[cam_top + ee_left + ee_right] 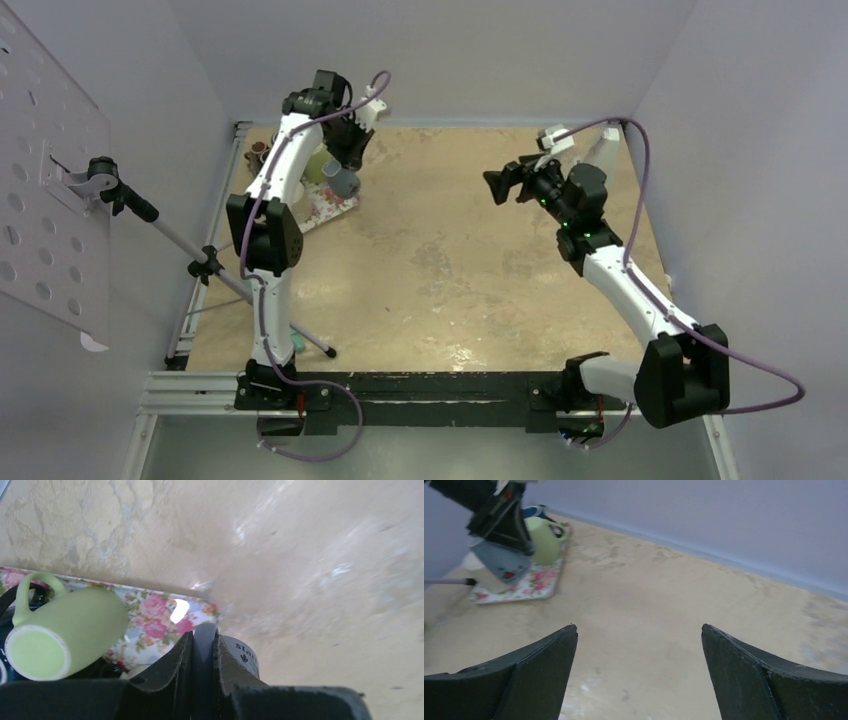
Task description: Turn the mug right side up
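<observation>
Now, grey mug [242, 657] with dark lettering, its wall tight in the left hand [203, 641], right hand [639, 628] wide apart.

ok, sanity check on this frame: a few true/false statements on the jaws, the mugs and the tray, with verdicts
1. The left jaws are closed on the wall of a grey mug. True.
2. The right jaws hold the green mug. False: they stand wide open and empty over the bare table; the green mug is over at the tray.
3. The tray has a floral pattern. True.
4. The tray lies on the right arm's side of the table. False: it lies at the far left, under the left arm's reach.
</observation>
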You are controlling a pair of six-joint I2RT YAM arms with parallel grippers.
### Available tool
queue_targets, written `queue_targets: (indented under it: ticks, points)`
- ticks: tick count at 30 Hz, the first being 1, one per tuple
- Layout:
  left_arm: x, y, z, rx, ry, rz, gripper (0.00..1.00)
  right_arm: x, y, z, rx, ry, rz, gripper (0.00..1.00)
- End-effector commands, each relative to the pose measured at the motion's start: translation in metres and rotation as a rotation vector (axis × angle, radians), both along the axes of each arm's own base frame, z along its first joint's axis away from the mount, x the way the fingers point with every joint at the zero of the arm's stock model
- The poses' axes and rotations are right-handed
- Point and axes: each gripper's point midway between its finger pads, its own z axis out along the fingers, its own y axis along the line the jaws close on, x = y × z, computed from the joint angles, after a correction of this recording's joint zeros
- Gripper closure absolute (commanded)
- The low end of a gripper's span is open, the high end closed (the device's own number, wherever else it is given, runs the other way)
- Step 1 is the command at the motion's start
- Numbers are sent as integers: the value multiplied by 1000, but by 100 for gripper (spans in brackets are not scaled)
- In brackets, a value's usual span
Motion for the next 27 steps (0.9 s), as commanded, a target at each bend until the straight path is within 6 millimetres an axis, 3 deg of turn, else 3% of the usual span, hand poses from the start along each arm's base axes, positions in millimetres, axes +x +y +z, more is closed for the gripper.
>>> queue_targets:
  ticks: [1, 3, 5, 10, 13, 17, 21, 23, 27]
  points:
    - [-17, -46, 103, -410, -27, 182, 100, -14, 86, 25, 192, 28, 198, 1]
    - [-21, -61, 129, -538, -10, 221, 100, -18, 126, 19, 258, 97, 308, 1]
    - [-30, -78, 157, -677, 32, 253, 100, -20, 153, 24, 367, 150, 392, 1]
    - [-40, -100, 196, -849, 67, 245, 100, -19, 189, 37, 667, 224, 561, 2]
    - [-45, -109, 203, -886, 89, 232, 100, -12, 204, 42, 707, 237, 619, 2]
    - [-47, -114, 199, -893, 110, 230, 100, -16, 208, 53, 754, 208, 670, 5]
    - [-51, -120, 196, -898, 129, 218, 100, -18, 222, 50, 779, 247, 719, 10]
    - [-55, -125, 195, -906, 146, 208, 100, -19, 231, 50, 799, 262, 755, 15]
    - [-62, -133, 197, -965, 208, 199, 100, -23, 246, 60, 893, 309, 834, 36]
